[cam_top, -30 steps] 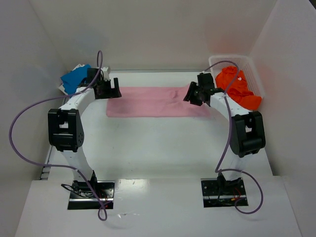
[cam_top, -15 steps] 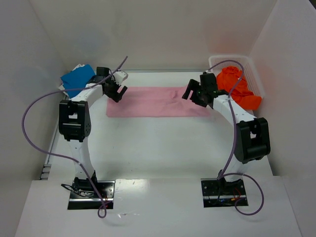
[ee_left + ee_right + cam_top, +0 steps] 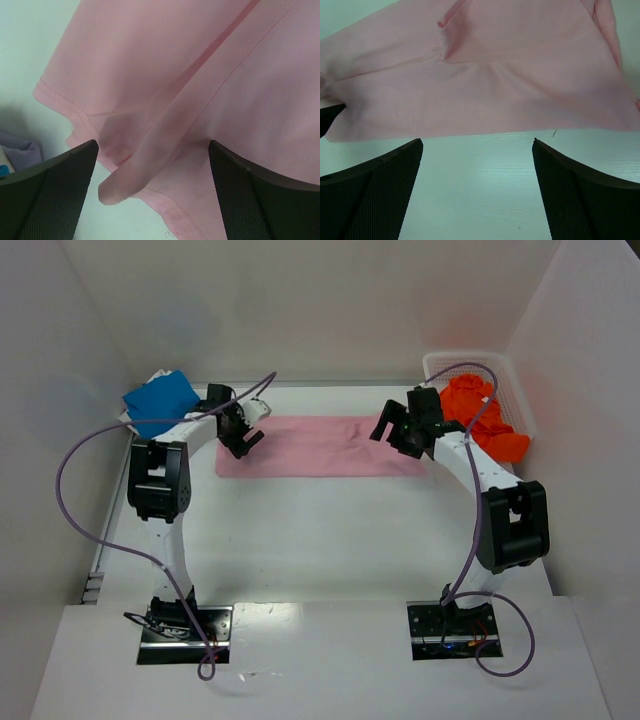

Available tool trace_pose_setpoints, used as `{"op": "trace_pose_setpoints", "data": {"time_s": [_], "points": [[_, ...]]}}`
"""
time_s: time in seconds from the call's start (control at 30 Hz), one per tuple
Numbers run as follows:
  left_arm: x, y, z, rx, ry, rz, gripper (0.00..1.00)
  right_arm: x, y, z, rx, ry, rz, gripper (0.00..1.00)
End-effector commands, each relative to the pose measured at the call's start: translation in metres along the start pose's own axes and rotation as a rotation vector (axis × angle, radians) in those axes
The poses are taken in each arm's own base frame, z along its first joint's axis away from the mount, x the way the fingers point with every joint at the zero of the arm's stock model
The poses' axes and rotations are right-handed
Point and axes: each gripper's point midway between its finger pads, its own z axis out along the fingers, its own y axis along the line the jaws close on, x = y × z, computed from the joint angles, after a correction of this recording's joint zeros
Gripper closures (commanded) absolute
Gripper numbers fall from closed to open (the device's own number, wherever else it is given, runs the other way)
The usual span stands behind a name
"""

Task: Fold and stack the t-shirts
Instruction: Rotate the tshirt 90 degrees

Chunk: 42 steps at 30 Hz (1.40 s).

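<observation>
Pink t-shirt (image 3: 320, 446) is laid half-folded; left gripper (image 3: 241, 436) and right gripper (image 3: 394, 434) are spread, empty; an end pinch seems called for next.

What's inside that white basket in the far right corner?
The white basket holds a crumpled orange t-shirt, which spills over its near rim. Anything beneath the shirt is covered.

Two arms of white links with boxy black joint housings: the left arm (image 3: 158, 480) at frame left, the right arm (image 3: 512, 520) at frame right. A thin purple cable (image 3: 59, 480) loops off each. Black base plates (image 3: 215, 635) sit bottom; fingers (image 3: 50, 195) are black and mesh-textured.
</observation>
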Motion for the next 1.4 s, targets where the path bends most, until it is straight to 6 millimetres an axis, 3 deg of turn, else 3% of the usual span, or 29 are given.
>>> {"op": "trace_pose_setpoints", "data": {"time_s": [0.0, 0.2, 0.23, 0.3, 0.33, 0.37, 0.43, 0.57, 0.73, 0.8, 0.87, 0.97, 1.13, 1.23, 1.3, 1.37], "points": [[0.013, -0.016, 0.006, 0.027, 0.049, 0.057, 0.01, -0.028, 0.014, -0.022, -0.027, -0.076, 0.003, 0.05], [0.02, -0.05, -0.001, 0.05, 0.122, 0.103, 0.01, -0.029, 0.014, -0.02, -0.027, -0.076, -0.006, 0.01], [0.03, -0.059, 0.0, 0.055, 0.163, 0.1, 0.01, -0.029, 0.014, -0.02, -0.027, -0.076, -0.007, 0.01], [0.023, -0.074, -0.003, 0.063, 0.183, 0.119, 0.01, -0.029, 0.014, -0.02, -0.027, -0.076, -0.007, 0.01], [0.029, -0.081, -0.004, 0.069, 0.221, 0.122, 0.01, -0.026, 0.012, -0.019, -0.022, -0.069, -0.006, 0.01], [0.019, -0.088, -0.006, 0.07, 0.206, 0.134, 0.01, -0.026, 0.012, -0.019, -0.022, -0.068, -0.006, 0.01], [0.026, -0.103, -0.01, 0.094, 0.24, 0.127, 0.01, -0.024, 0.01, -0.02, -0.022, -0.069, -0.015, 0.01], [0.016, -0.125, -0.029, 0.12, 0.249, 0.108, 0.01, -0.025, 0.005, -0.025, -0.016, -0.076, -0.019, 0.0], [-0.002, -0.169, -0.05, 0.143, 0.236, 0.106, 0.01, -0.024, 0.003, -0.027, -0.016, -0.076, -0.037, 0.0], [-0.004, -0.185, -0.056, 0.185, 0.228, 0.074, 0.01, -0.018, -0.001, -0.018, -0.002, -0.054, -0.047, 0.0], [-0.021, -0.2, -0.066, 0.202, 0.185, 0.032, 0.01, -0.015, -0.004, -0.013, 0.009, -0.037, -0.055, 0.0], [-0.021, -0.232, -0.075, 0.252, 0.214, -0.01, 0.01, -0.01, -0.009, -0.001, 0.026, -0.01, -0.073, 0.0], [0.009, -0.275, -0.084, 0.345, 0.323, -0.096, 0.01, -0.003, -0.021, 0.019, 0.064, 0.013, -0.082, 0.0], [0.008, -0.286, -0.089, 0.342, 0.316, -0.13, 0.01, -0.004, -0.025, 0.029, 0.083, 0.005, -0.082, 0.0], [-0.002, -0.275, -0.096, 0.273, 0.279, -0.136, 0.01, -0.002, -0.028, 0.032, 0.097, 0.011, -0.082, 0.0], [-0.027, -0.254, -0.105, 0.186, 0.193, -0.131, 0.01, -0.005, -0.026, 0.035, 0.093, 0.002, -0.072, 0.0]]}}
